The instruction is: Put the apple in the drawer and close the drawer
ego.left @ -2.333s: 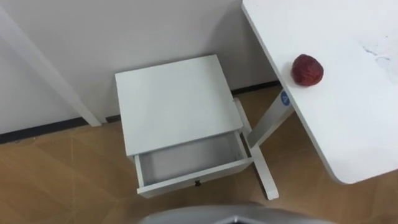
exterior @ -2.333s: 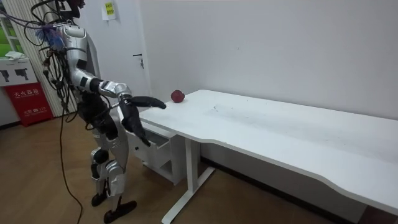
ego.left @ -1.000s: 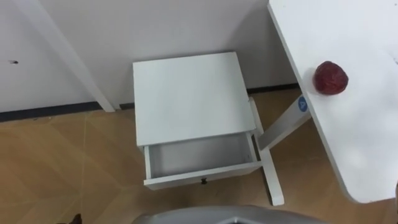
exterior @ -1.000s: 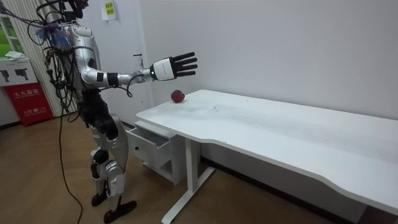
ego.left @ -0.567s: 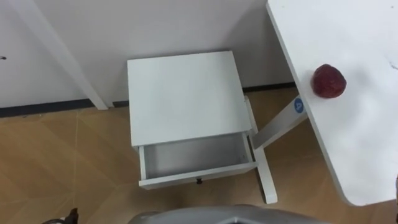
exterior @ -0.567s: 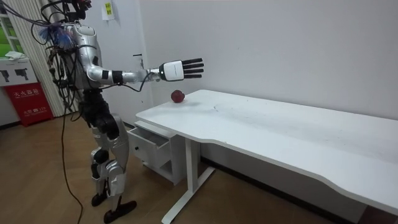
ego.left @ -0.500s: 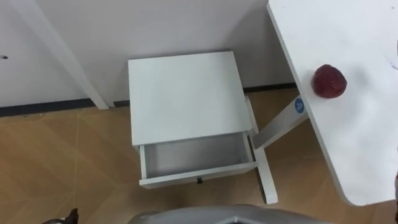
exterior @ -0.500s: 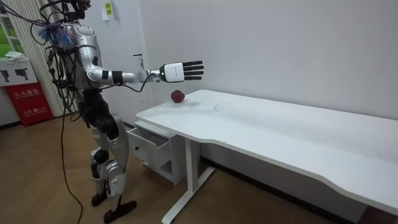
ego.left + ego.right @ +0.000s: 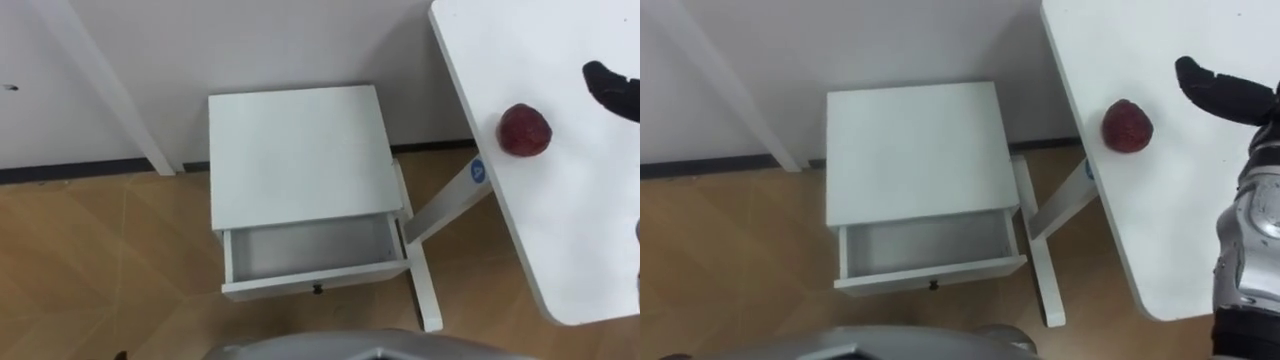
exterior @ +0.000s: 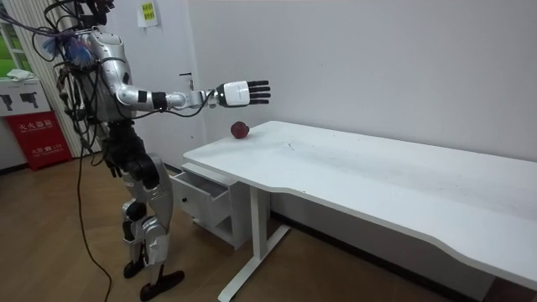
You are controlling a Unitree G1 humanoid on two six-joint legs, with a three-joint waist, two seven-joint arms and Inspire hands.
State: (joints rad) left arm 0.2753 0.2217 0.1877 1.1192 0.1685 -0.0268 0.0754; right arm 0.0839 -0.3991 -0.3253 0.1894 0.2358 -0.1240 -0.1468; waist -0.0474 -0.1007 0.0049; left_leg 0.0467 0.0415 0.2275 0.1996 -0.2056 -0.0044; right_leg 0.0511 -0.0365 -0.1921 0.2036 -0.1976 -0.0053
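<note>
One hand in play: the right hand (image 10: pixel 235 92) is stretched out over the table's corner, fingers straight and spread, holding nothing.
Apple (image 9: pixel 525 130): red, sitting on the white table (image 9: pixel 590 230) near the edge on the cabinet side. It's untouched, with dark fingertips (image 9: pixel 1215 90) showing just past it.
Drawer (image 9: pixel 310 250): pulled open and empty under the small white cabinet (image 9: pixel 298 150), well apart from the apple.
Height: the room view puts the hand clearly above the fruit; how far beyond it is hard to read, probably only a little.
Doing it well: lower the palm over the apple, draw back a touch, and wrap fingers and thumb round before lifting. It's round and close to the edge, so a stray nudge could roll it off.
Versus half a second ago: fingertips have now come into the head views beside the apple; apple and drawer haven't moved.
</note>
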